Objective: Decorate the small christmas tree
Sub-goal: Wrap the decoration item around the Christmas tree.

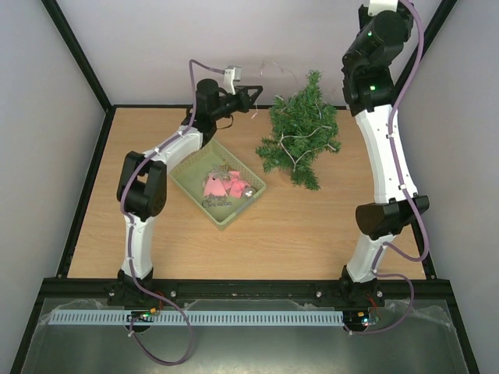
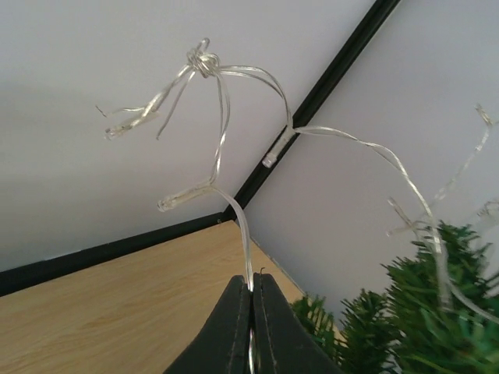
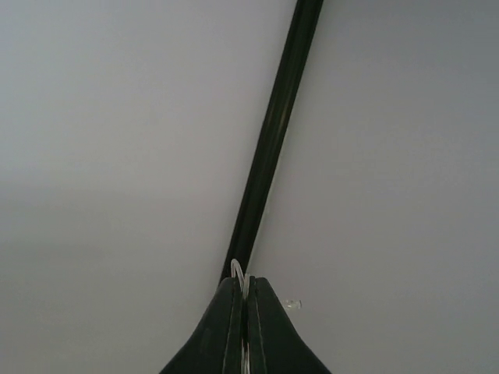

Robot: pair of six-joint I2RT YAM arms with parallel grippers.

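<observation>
The small christmas tree (image 1: 300,128) stands at the back of the table, a little right of centre, with a clear light string (image 1: 306,141) draped across its branches. My left gripper (image 1: 254,95) hovers to the left of the tree top. In the left wrist view this gripper (image 2: 251,282) is shut on the light string (image 2: 203,59), which loops up and over toward the tree (image 2: 437,312). My right arm (image 1: 374,47) rises out of the top of the overhead view, right of the tree. My right gripper (image 3: 243,282) is shut on another part of the light string (image 3: 238,273), facing the grey wall.
A pale green basket (image 1: 187,165) sits left of the tree, under my left arm. It holds pink ornaments (image 1: 218,187) and a silver ball (image 1: 248,191). Grey walls with black frame posts (image 3: 273,140) close in the table at the back and sides.
</observation>
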